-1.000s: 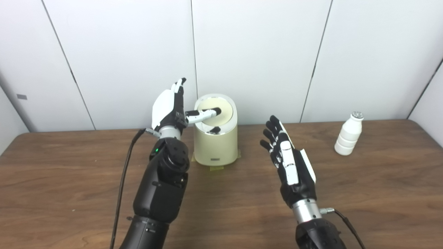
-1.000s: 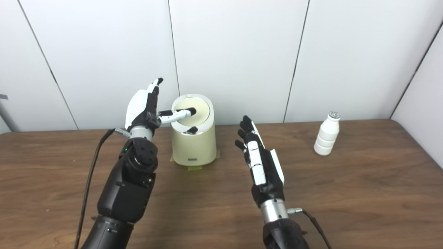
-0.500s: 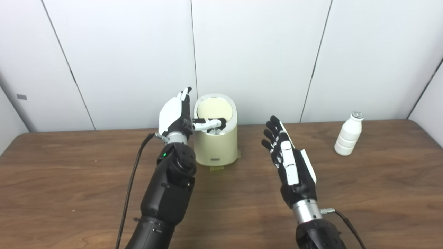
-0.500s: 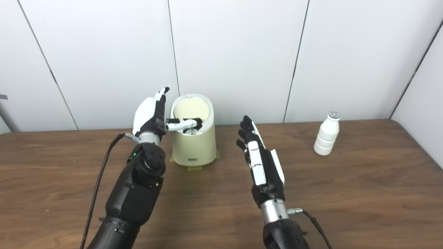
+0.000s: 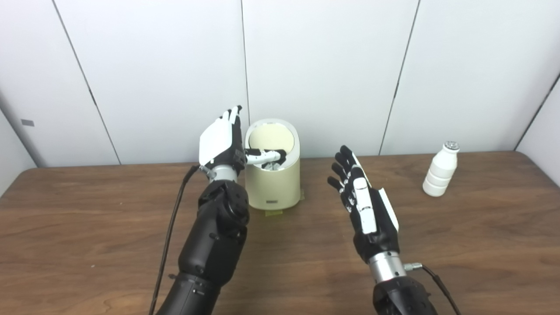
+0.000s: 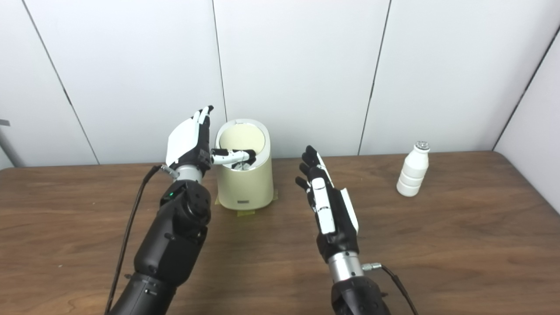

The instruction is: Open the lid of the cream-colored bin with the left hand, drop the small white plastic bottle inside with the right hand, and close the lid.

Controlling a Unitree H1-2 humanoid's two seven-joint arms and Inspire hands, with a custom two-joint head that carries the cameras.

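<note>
The small white plastic bottle (image 5: 440,169) stands upright at the table's (image 5: 87,227) far right, well right of the open, empty right robot hand (image 5: 365,209). The left robot hand (image 5: 227,142), fingers straight, thumb over the cream-colored bin's (image 5: 273,186) closed lid (image 5: 270,136), is farther off.

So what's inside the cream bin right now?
Only the left hand's thumb shows there, reaching across the front of the cream bin's closed lid. The interior below is hidden by the lid. The bottle stands outside.
</note>
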